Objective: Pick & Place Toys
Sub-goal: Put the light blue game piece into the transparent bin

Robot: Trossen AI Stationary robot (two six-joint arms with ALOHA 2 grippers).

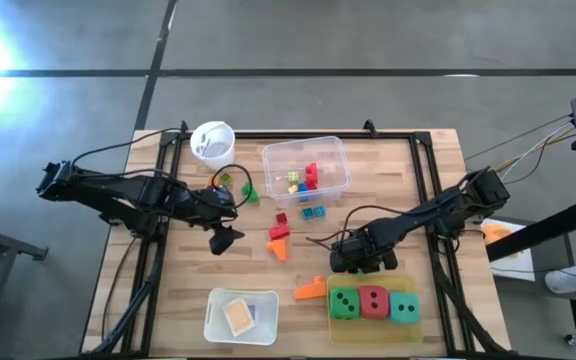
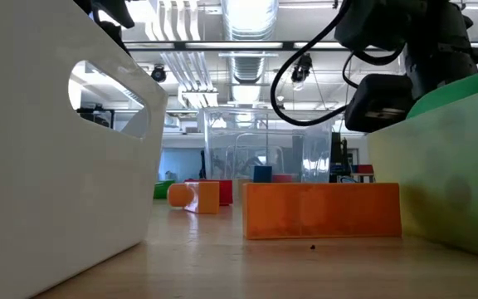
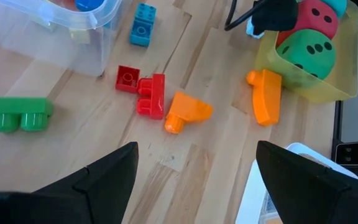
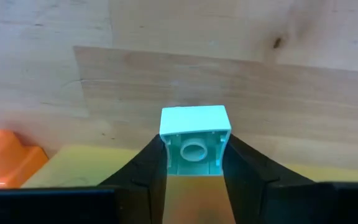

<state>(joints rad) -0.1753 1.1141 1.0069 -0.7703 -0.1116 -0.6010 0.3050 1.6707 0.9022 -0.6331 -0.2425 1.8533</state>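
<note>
One small teal block [image 4: 194,142] pinched betw. fingers of right gripper [image 1: 360,262], hollow underside facing wrist cam, down at table level beside yellow-green tray [image 1: 373,331]. Judged step: carry block off to clear tub [image 1: 306,170]. Best kept squeezed evenly on both flat sides, lifted straight, no twist, clear of tray wall and orange wedge [image 1: 311,290] beside tray. Farther from tray: left gripper [image 1: 224,240] spread wide, empty, hovering over bare table beside red block [image 3: 152,95] and orange block [image 3: 187,111]. No brand, label or legible writing anywhere.

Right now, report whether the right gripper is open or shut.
Shut on the pale teal block: in the right wrist view the right gripper has both fingers pressed against its sides.
</note>
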